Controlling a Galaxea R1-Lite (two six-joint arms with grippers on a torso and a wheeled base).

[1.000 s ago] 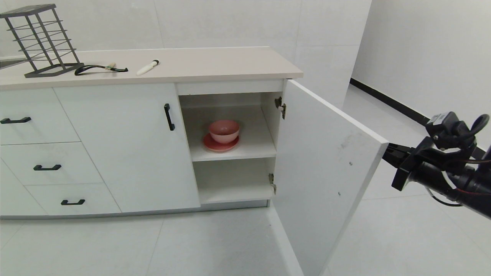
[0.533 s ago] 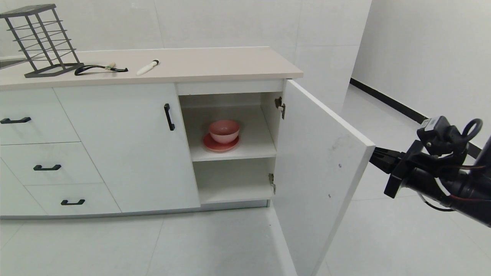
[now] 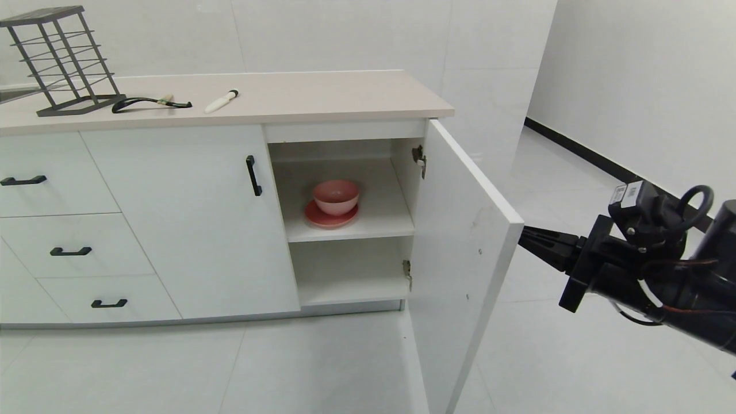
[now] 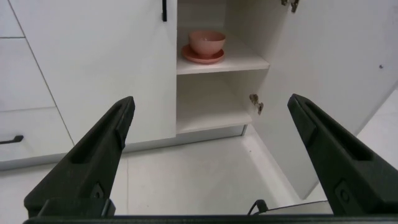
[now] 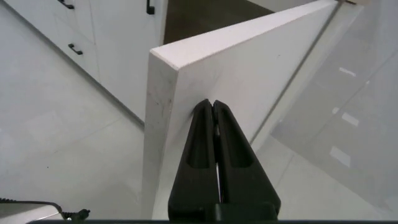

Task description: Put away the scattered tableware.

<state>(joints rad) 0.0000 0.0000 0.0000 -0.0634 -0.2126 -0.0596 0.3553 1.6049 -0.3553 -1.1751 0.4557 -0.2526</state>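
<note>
We see the bowl (image 3: 336, 196) on its plate (image 3: 330, 218) mid-frame on the cabinet shelf (image 3: 386, 221), below the beige counter (image 3: 333, 95). Right jaws, pressed together, touch the open door (image 3: 454, 230); left jaws spread over tiled floor (image 3: 287, 368).

Right gripper (image 5: 213, 107) extends forward, fingers pressed together — left gripper (image 4: 211, 104) points level with fingers spread wide.

— Where is the way into the cabinet (image 3: 339, 131)?
— Between the half-open door (image 3: 460, 230) and the shut door (image 3: 190, 218) beside it. On the upper shelf (image 3: 385, 221) a bowl (image 3: 336, 196) on a plate (image 3: 322, 221) blocks the middle; there is room toward the hinges (image 3: 418, 156). The lower compartment (image 3: 345, 270) is open across its width.
</note>
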